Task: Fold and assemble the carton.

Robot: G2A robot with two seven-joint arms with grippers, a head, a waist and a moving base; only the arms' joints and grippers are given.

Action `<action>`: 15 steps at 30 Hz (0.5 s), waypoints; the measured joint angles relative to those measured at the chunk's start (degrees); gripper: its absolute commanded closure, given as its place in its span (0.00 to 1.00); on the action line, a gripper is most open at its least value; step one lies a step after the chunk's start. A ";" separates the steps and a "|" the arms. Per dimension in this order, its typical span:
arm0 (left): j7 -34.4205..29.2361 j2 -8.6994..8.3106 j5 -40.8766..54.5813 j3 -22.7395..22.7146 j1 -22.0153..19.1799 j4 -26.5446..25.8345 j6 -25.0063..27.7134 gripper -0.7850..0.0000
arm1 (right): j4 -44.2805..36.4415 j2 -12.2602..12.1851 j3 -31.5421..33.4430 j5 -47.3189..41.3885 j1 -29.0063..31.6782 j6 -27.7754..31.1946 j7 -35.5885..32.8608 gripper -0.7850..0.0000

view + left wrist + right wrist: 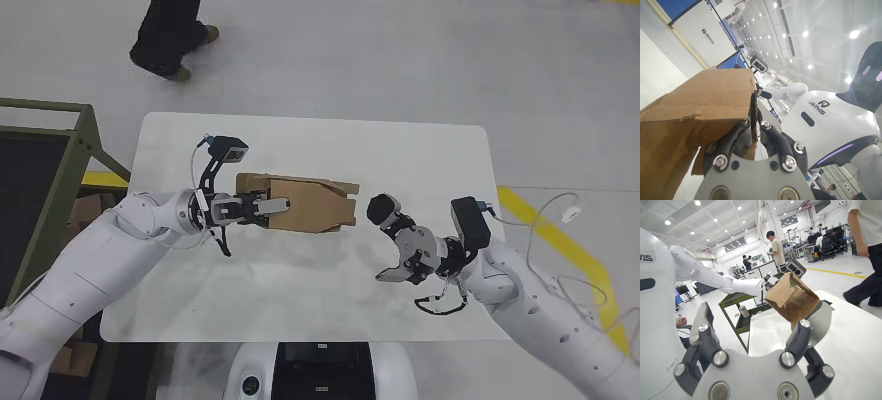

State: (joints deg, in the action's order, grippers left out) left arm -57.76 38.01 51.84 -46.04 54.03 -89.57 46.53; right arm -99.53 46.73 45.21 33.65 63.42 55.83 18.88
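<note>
Table [300,290], white; carton [305,203] at mid-table, part-opened, long axis L–R across table, open end toward R gripper [388,242]; L gripper [272,206], wrist level, jaws clamped on carton's L end wall; R gripper just beside open end, jaws wide apart.

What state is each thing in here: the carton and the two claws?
carton: half-formed, flaps loose, end facing the right claw open.
left claw: shut on the carton's edge.
right claw: open, holding nothing, near the carton's open end.
</note>
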 measured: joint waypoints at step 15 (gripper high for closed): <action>0.02 -0.01 -0.01 0.02 -0.02 -0.01 0.02 1.00 | 1.77 2.65 -3.61 -14.73 -3.96 2.24 -9.90 0.00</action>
State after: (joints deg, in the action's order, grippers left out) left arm -57.74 38.01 51.83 -46.02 54.01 -89.58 46.55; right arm -97.77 49.38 41.60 18.92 59.47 58.07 8.98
